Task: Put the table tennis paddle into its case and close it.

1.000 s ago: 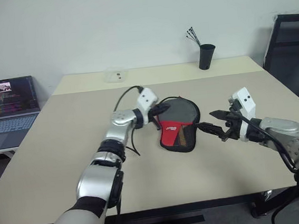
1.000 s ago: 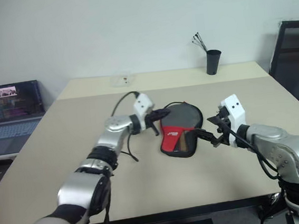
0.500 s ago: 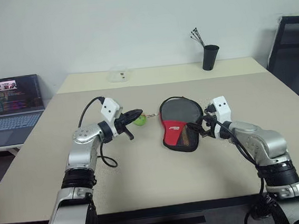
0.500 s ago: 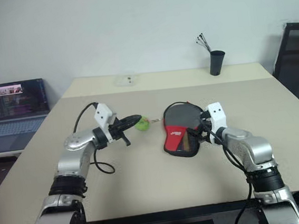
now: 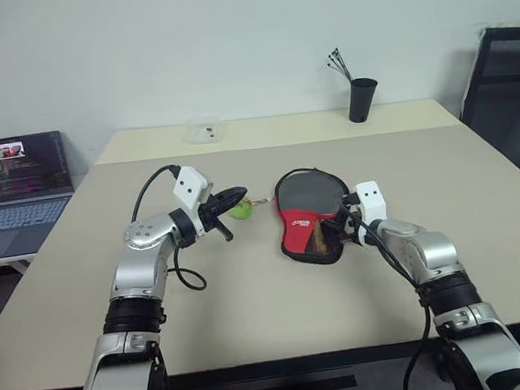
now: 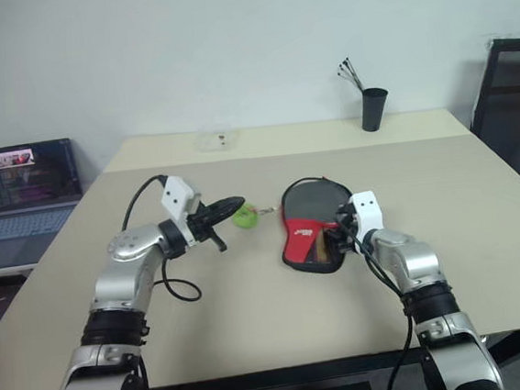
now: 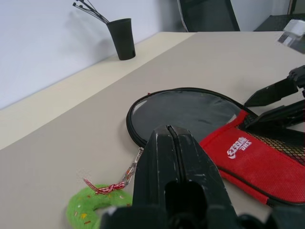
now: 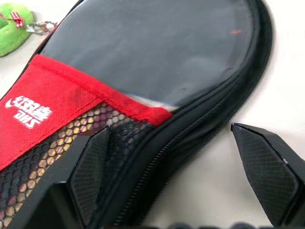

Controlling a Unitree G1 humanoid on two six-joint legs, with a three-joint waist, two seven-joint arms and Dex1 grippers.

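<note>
The case [image 5: 310, 216] lies flat mid-table, with a black rim, a red lower panel bearing a white logo, and a mesh pocket. Its green zipper tag [image 5: 241, 210] rests on the table to its left, joined to it by a short chain [image 7: 132, 170]. My left gripper [image 5: 239, 195] is shut just above the tag, holding nothing. My right gripper [image 8: 169, 131] is open astride the case's right edge, one finger [image 8: 93, 167] on the mesh and the other over bare table. The paddle is in the case, its wooden handle showing through the mesh. A smooth dark grey face [image 8: 157, 52] fills the case's round part; I cannot tell whether that is its rubber.
A black cup with sticks [image 5: 359, 99] and a small clear box [image 5: 203, 129] stand at the table's far edge. An open laptop [image 5: 15, 182] sits on a lower surface to the left. A black chair [image 5: 508, 88] stands to the right.
My left gripper has drawn back to the left from the case's upper left edge, and the green tag now lies out beside the case. My right gripper has come in onto the case's right edge.
</note>
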